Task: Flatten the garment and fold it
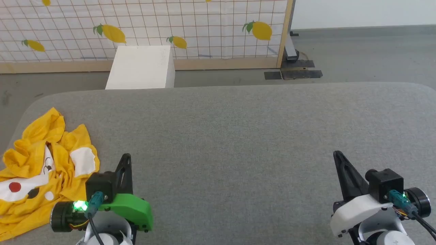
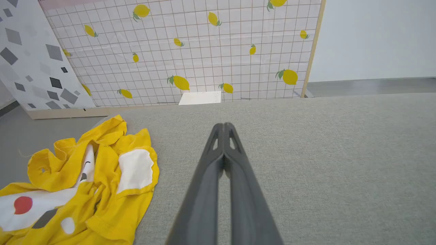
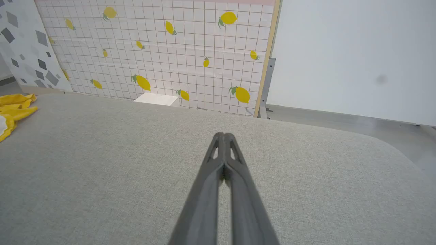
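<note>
The garment lies crumpled at the left end of the grey fabric surface, bright yellow with white patches, a red dot and black marks. The left wrist view has the garment at lower left; in the right wrist view the garment shows as a yellow edge at far left. My left gripper hovers just right of the garment, fingers pressed together with nothing between them. Far to the right, my right gripper is also shut and empty above bare fabric.
A white box stands on the floor beyond the surface's far edge. Behind it rises a lemon-print grid panel with a wooden frame. Grey floor extends at the back right. The surface's corners are rounded.
</note>
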You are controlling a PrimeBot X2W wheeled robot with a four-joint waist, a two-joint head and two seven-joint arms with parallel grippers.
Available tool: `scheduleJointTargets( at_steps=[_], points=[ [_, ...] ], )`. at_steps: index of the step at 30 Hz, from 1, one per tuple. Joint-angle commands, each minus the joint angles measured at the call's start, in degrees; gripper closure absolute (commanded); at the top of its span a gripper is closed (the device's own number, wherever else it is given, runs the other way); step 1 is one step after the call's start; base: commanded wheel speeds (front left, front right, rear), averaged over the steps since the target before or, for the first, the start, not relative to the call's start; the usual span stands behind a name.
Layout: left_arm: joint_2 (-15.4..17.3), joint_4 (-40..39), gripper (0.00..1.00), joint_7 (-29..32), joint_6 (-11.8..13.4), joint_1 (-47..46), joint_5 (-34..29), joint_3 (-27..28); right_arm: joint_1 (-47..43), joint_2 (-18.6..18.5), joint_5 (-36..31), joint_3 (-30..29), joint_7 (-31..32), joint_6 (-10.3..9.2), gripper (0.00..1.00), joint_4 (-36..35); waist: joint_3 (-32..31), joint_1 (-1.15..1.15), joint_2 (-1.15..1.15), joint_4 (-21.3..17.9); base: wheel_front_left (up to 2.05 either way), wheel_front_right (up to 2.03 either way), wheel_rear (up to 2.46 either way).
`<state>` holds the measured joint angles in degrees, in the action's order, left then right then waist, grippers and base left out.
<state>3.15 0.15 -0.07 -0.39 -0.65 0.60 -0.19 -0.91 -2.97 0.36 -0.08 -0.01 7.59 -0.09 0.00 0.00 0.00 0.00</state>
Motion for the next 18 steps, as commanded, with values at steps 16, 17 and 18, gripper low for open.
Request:
scheduleJointTargets(
  at_steps=[16, 17, 18],
  points=[
    [-0.27, -0.15, 1.0, 0.07, 0.39, 0.65, -0.6, 0.19, 0.91, 0.1, -0.36, 0.08, 0.01, -0.1, 1.0, 0.09, 0.0, 0.0, 0.0, 0.0, 0.0, 0.0, 0.0],
    [0.01, 0.01, 0.0, -0.01, 0.0, -0.01, 0.01, -0.02, -0.01, 0.0, 0.01, -0.02, 0.0, 0.0, 0.0, 0.0, 0.0, 0.0, 0.0, 0.0, 0.0, 0.0, 0.0],
    [0.01, 0.01, 0.0, 0.0, 0.0, -0.01, 0.04, -0.07, -0.02, 0.0, 0.02, -0.02, 0.0, 0.0, 0.0, 0.0, 0.0, 0.0, 0.0, 0.0, 0.0, 0.0, 0.0]
  ],
)
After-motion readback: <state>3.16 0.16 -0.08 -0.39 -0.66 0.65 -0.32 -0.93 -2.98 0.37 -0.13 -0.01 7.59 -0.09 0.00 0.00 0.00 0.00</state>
